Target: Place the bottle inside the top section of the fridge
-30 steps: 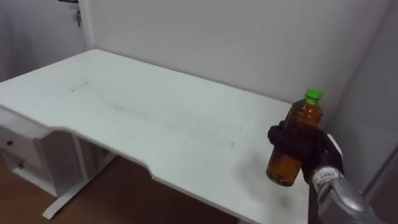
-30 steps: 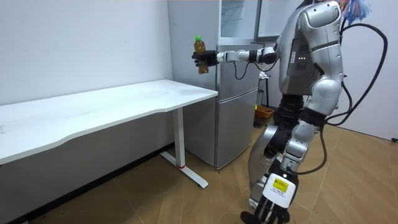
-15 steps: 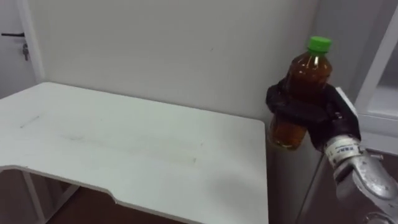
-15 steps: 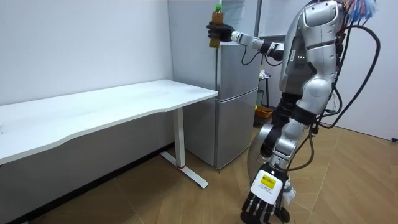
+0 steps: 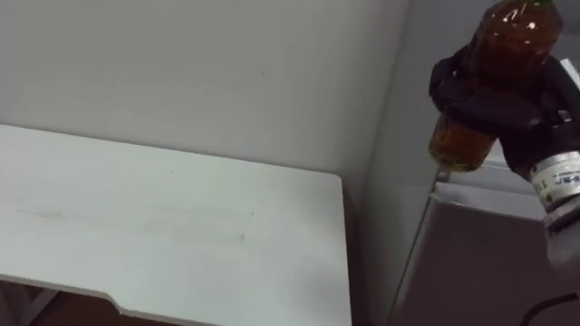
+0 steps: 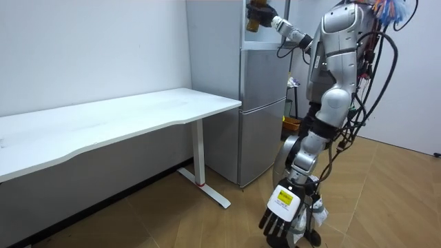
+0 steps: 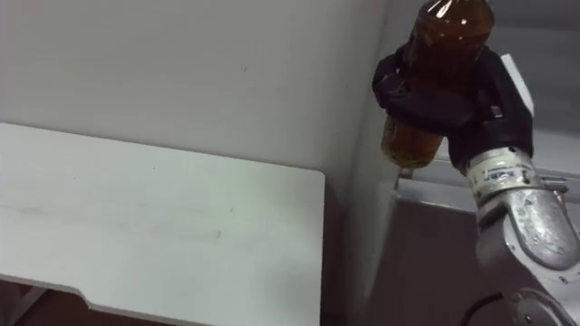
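Note:
A brown bottle [image 5: 494, 63] is held up high, upright, by my right hand [image 5: 512, 104], whose dark fingers are curled round its lower half. The top of the bottle reaches the upper edge of the eye views. It hangs at the front left corner of the grey fridge [image 6: 265, 103], above the top edge of the lower door [image 5: 480, 195]. In the room view the bottle [image 6: 253, 15] is level with the upper compartment. My left hand [image 6: 281, 222] hangs low beside my legs with relaxed fingers.
A white table [image 5: 163, 226] stands against the wall to the left of the fridge, its right end close to the fridge's side. I stand on the wooden floor [image 6: 207, 220] in front of the fridge.
My right arm has lifted the bottle higher and carried it from beside the table's end to the fridge's upper part. My body has turned toward the fridge and the eye views have shifted right.

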Controlling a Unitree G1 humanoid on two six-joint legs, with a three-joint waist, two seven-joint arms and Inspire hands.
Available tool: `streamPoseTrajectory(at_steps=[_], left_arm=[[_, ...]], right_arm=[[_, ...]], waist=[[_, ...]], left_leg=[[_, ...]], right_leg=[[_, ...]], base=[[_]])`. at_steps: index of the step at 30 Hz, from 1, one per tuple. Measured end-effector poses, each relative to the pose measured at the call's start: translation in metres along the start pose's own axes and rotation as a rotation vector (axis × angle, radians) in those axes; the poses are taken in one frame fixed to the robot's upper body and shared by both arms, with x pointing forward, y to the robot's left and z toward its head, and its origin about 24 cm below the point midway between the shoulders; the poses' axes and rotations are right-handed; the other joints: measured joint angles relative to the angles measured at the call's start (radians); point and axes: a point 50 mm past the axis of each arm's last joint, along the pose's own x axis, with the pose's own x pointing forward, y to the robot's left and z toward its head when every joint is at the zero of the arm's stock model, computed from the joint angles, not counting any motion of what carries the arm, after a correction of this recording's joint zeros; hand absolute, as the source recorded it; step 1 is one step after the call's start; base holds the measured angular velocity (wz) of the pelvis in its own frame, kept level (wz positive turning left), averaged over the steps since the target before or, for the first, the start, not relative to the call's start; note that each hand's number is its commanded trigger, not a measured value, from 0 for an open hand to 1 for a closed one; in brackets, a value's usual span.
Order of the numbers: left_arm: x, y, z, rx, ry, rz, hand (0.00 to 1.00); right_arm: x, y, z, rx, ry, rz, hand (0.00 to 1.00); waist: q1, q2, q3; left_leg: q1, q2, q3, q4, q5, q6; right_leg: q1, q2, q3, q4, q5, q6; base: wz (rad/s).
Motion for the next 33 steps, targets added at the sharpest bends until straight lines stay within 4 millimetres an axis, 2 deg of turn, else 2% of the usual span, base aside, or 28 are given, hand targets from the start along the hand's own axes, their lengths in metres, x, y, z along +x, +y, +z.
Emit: streamPoseTrajectory(at_steps=[4,15,18,20,24,29,33], left_arm=[[0.000,0.002,-0.004,-0.002,0.014,0.033,0.00],[0.000,0.004,-0.004,0.003,0.012,0.077,0.00],[0.000,0.006,-0.004,0.020,0.010,0.082,0.00],[0.000,0.006,-0.004,0.019,0.010,0.086,0.00],[0.000,0.007,-0.005,0.023,0.011,0.087,0.00],[0.000,0.008,-0.005,0.017,0.013,0.090,0.00],[0.000,0.009,-0.006,0.008,0.019,0.093,0.00]], right_arm=[[0.001,-0.010,0.005,0.013,-0.020,-0.074,1.00],[0.002,-0.020,0.013,0.003,-0.044,-0.121,1.00],[0.002,-0.023,0.015,-0.013,-0.047,-0.130,1.00],[0.002,-0.024,0.014,-0.014,-0.045,-0.136,1.00],[0.004,-0.032,0.012,0.002,-0.016,-0.172,1.00],[0.005,-0.042,0.005,0.005,0.022,-0.227,1.00],[0.005,-0.056,-0.005,-0.015,0.073,-0.292,1.00]], waist=[[-0.017,-0.004,0.0000],[-0.063,0.003,-0.0010],[-0.061,0.003,-0.0021],[-0.061,0.000,-0.0031],[-0.043,-0.010,0.0004],[-0.035,-0.025,0.0000],[-0.021,-0.033,0.0040]], left_leg=[[0.001,0.005,0.006,-0.001,-0.004,-0.003],[0.010,0.014,0.031,-0.005,-0.008,-0.008],[0.011,0.020,0.038,-0.006,-0.010,-0.012],[0.013,0.023,0.041,-0.006,-0.011,-0.014],[0.028,0.029,0.051,-0.009,-0.014,-0.021],[0.029,0.037,0.054,-0.008,-0.015,-0.027],[0.027,0.039,0.052,-0.005,-0.020,-0.034]], right_leg=[[-0.002,0.001,0.000,-0.001,0.001,-0.002],[-0.006,0.014,0.027,-0.001,0.004,-0.007],[-0.005,0.018,0.028,-0.002,0.007,-0.010],[-0.005,0.023,0.046,-0.002,0.007,-0.011],[0.000,0.032,0.077,-0.002,0.007,-0.011],[0.000,0.036,0.077,-0.002,0.010,-0.016],[0.006,0.035,0.074,-0.006,0.010,-0.016]], base=[[-0.08],[-0.08],[-0.07],[-0.08],[-0.10],[-0.02],[0.00]])
